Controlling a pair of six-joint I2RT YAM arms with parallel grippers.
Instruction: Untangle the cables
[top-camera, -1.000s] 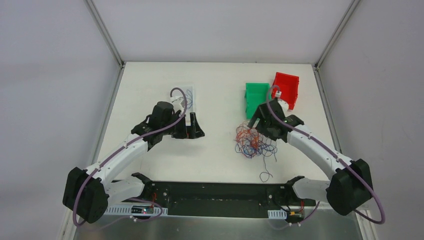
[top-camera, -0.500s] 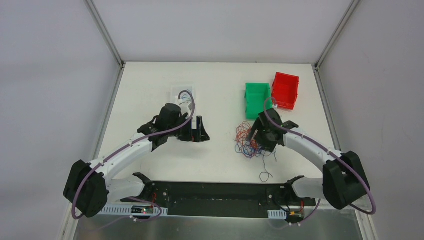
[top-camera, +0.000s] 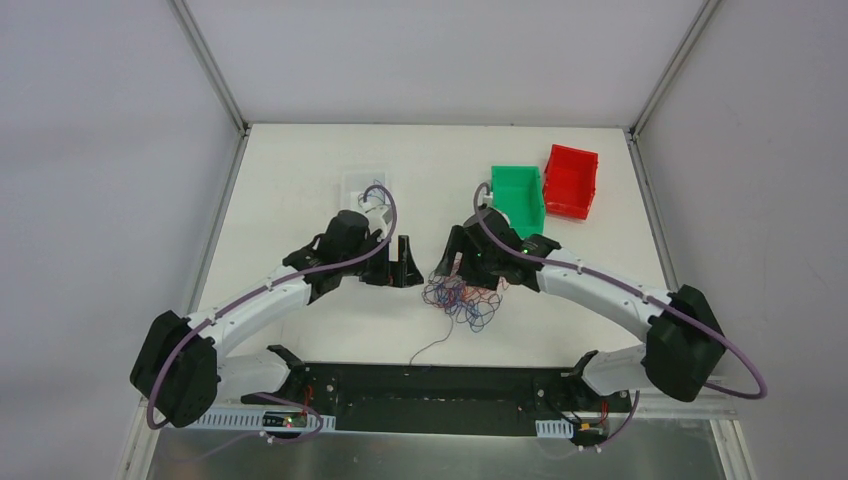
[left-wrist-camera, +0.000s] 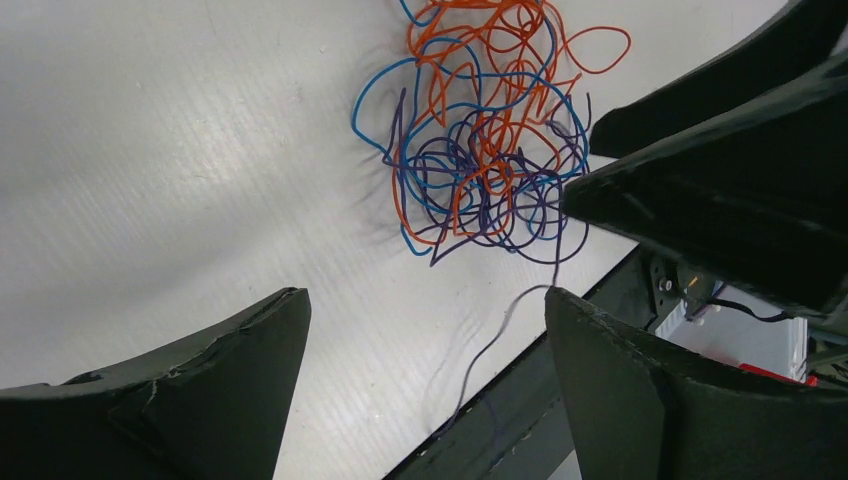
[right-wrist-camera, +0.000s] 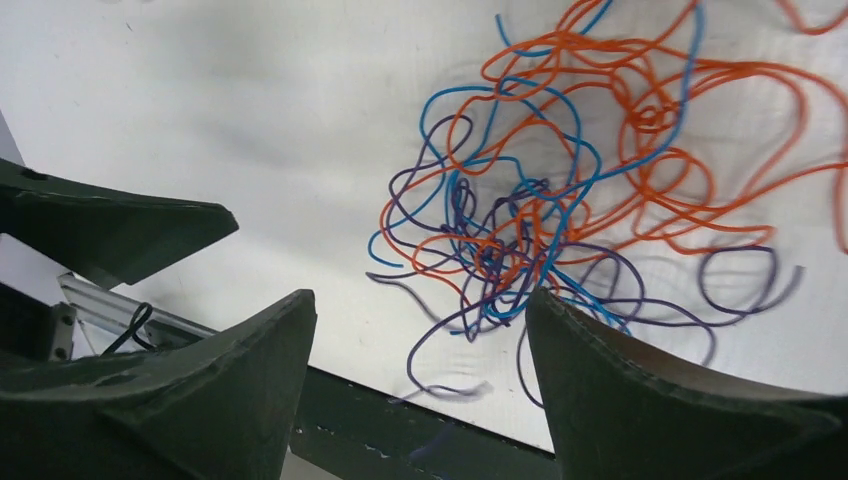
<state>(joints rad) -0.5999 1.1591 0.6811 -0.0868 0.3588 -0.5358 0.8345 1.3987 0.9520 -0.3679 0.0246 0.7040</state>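
From above, the remaining cables (top-camera: 462, 296) are one knot of red, blue and dark strands. They lie near the middle of the tabletop (top-camera: 300, 170), between the two arms. A second ago the knot sat further right, in front of the green bin (top-camera: 518, 198). The right gripper (top-camera: 448, 268) has swept left with it and now hangs over its far side. The left gripper (top-camera: 405, 265) has edged in and waits just beside the knot. One loose strand (top-camera: 428, 350) trails toward the near edge.

In the left wrist view, the left fingers (left-wrist-camera: 220, 380) stand wide with nothing between them. The knot lies ahead on the tabletop, untouched by them, and a right finger comes in at its edge.

In the right wrist view, the right fingers (right-wrist-camera: 640, 400) are also spread wide, and the knot lies on the tabletop below and between them. One finger seems to brush a purple loop — whether it hooks it I cannot tell.

My reading is that the shift brings the knot within reach of both arms, so each could take a different strand. One blue strand already lies apart in the clear bin at the back left — the rest is still tangled.
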